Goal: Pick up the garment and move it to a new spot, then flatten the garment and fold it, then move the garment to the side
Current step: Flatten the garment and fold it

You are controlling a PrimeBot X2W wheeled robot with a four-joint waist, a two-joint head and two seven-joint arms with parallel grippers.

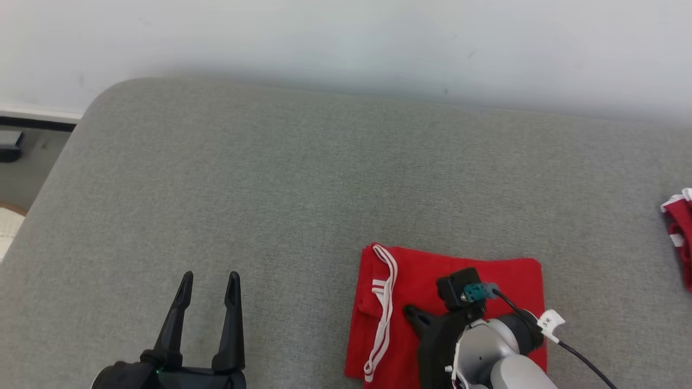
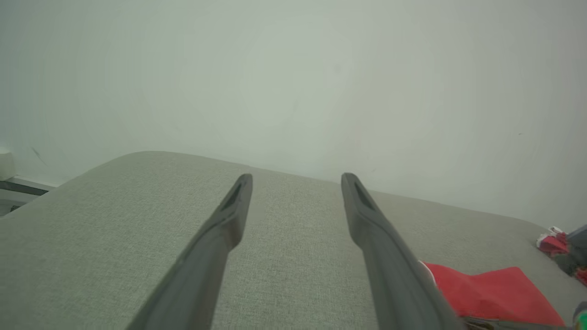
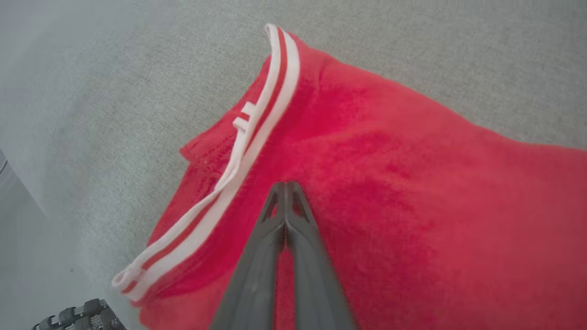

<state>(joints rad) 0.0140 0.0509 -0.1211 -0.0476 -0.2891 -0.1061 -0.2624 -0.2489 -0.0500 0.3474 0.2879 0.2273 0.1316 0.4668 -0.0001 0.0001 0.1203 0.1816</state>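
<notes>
The garment (image 1: 486, 278) is red with white-striped trim, folded into a rectangle on the grey cushion (image 1: 303, 183), near its front edge and right of centre. My right gripper (image 1: 413, 314) reaches down onto its middle. In the right wrist view the right gripper (image 3: 285, 184) is shut, its tips over the red garment (image 3: 412, 183) just right of the striped band (image 3: 257, 133). My left gripper (image 1: 210, 281) stands open over bare cushion, well left of the garment. The left wrist view shows the left gripper (image 2: 296, 181) holding nothing, with the garment (image 2: 495, 293) at lower right.
A second bundle of red and white cloth (image 1: 680, 227) lies at the cushion's right edge, also visible as the bundle (image 2: 552, 242) in the left wrist view. A pale wall (image 1: 346, 43) runs behind the cushion. The floor (image 1: 21, 173) drops off at the left.
</notes>
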